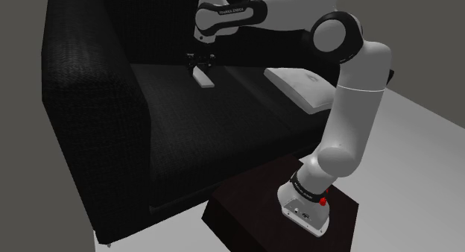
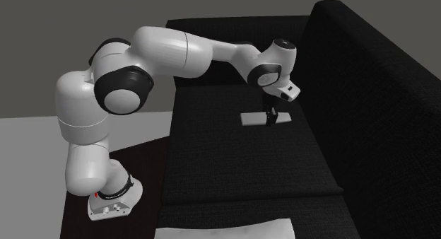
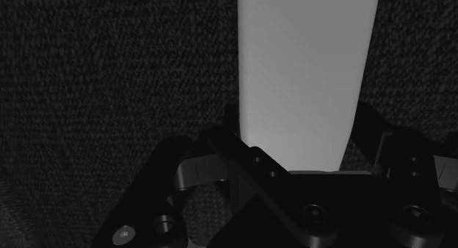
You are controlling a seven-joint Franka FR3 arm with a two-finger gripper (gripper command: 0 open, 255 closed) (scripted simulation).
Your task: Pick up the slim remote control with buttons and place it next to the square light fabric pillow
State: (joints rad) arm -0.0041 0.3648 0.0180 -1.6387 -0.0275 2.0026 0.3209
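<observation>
Shoulder view: I note the remote control (image 1: 203, 80), drawn plain white, lying on the black sofa (image 1: 89, 101) seat. The gripper (image 1: 200, 65) is at its far end, and the white pillow (image 1: 302, 89) is well apart.

Second exterior view: the remote lies mid-seat under the gripper.

Wrist view: the fingers (image 3: 224, 136) press both long edges, clasping it.

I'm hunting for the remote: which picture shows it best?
The wrist view: the remote looms large, plain white. The second exterior view shows it flat on the black sofa; the shoulder view shows it small, at the hand.
</observation>
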